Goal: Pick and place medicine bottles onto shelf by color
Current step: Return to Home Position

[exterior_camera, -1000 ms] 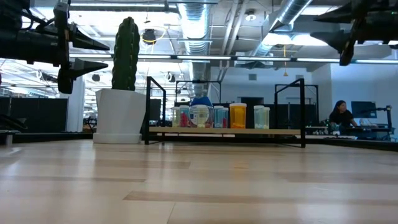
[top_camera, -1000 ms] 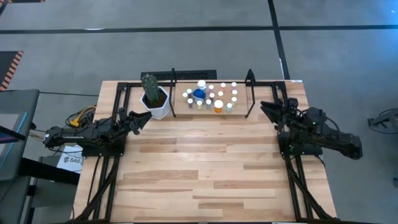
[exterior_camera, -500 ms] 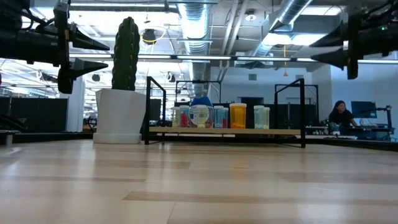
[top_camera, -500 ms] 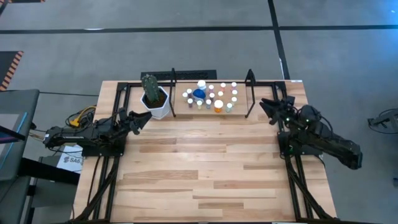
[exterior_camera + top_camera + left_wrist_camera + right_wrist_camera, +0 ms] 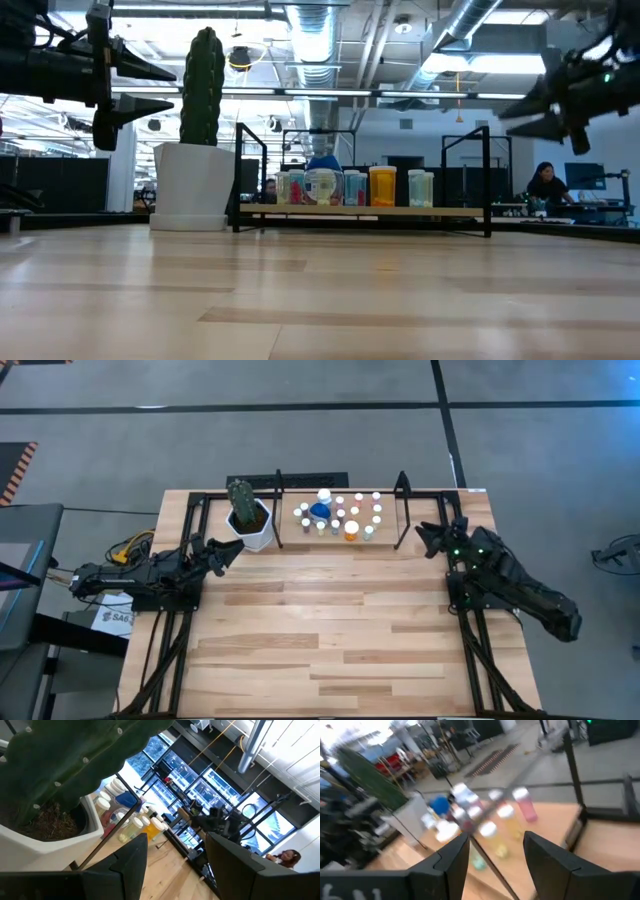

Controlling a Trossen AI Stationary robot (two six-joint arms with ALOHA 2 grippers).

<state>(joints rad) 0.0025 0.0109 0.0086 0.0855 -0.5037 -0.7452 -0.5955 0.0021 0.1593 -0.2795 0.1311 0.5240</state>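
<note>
Right arm swung down beside the shelf end, empty-handed.
Its right gripper [image 5: 427, 536] had dipped and turned beside the shelf [image 5: 450, 211], fingers apart on nothing; the left gripper [image 5: 228, 552] waited near the cactus pot [image 5: 255, 528], also spread. The medicine bottles [image 5: 338, 515] stood clustered on the shelf. Homing seemed underway; next, the right arm needed folding back clear of the posts.

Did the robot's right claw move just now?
Yes. In the low view the right gripper has come down from near the top of the picture, closer to the top of the right post of the shelf.
</note>
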